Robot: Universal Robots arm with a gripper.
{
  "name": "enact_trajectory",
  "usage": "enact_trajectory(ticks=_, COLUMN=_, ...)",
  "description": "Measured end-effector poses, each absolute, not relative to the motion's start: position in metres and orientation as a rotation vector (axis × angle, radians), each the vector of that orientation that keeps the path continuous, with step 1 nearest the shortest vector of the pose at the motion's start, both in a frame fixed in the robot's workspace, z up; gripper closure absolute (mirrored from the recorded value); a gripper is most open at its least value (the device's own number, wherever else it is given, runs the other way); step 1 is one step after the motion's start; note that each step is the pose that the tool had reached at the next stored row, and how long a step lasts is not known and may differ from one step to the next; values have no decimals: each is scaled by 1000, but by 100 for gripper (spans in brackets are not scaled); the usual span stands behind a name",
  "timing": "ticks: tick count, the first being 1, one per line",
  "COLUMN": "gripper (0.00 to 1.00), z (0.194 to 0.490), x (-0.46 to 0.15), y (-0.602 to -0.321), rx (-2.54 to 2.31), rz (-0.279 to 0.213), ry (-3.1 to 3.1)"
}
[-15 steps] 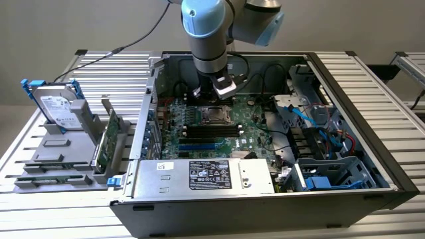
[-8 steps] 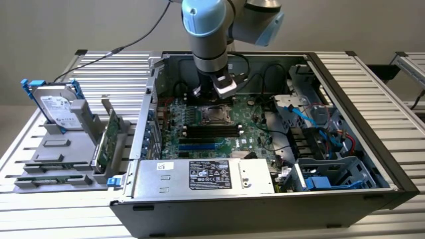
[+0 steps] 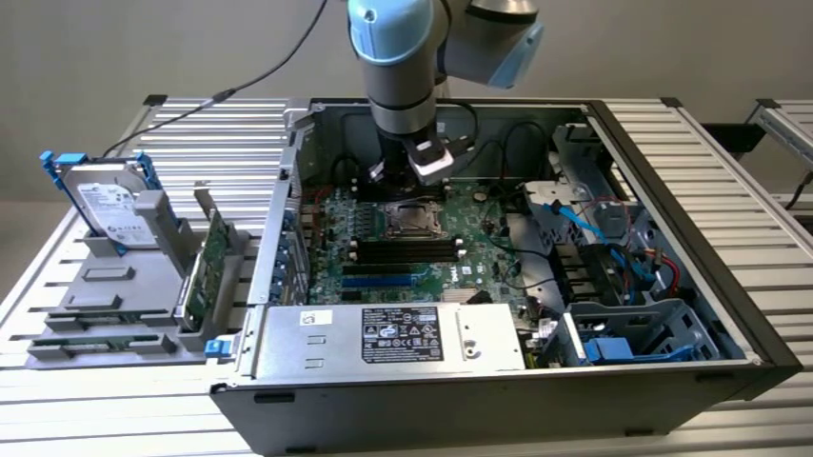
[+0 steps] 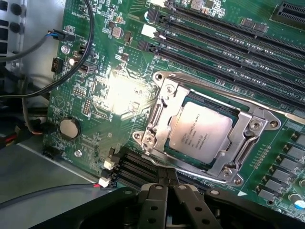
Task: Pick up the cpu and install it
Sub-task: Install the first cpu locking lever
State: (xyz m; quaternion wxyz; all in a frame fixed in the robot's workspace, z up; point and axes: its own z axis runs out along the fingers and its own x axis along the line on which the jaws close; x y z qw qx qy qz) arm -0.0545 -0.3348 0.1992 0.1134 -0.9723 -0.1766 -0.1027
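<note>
Cpu [image 4: 200, 131] flat in the socket, silver top up with faint print, framed by the metal retention bracket [image 4: 159, 102] on the green motherboard [image 4: 83, 143]. Black memory slots [image 3: 400, 250] just beside the socket, at 6 o'clock of it in the exterior view. Gripper [image 4: 167, 202] empty, fingers pressed together with nothing between them, hovering near the socket edge and apart from the cpu. In the exterior view, at 12 o'clock of the socket, pointing down into the open computer case [image 3: 508, 409]. Bright glare on the board beside the bracket. Silver power supply [image 3: 387, 338] with black sticker farther out at 6 o'clock, along the case's near wall. Outside the case, at 9 o'clock, hard drive [image 3: 109, 200] with blue bracket upright in a grey holder [image 3: 114, 286], expansion card [image 3: 209, 262] standing next to it, all on the slatted tabletop [image 3: 711, 143].
</note>
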Motion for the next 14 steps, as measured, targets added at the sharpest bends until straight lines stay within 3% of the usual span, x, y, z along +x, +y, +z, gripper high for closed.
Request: enact_trajectory(ticks=14, gripper=89, z=206, x=-58, y=-324, rx=-2849, rz=-294, ry=-516)
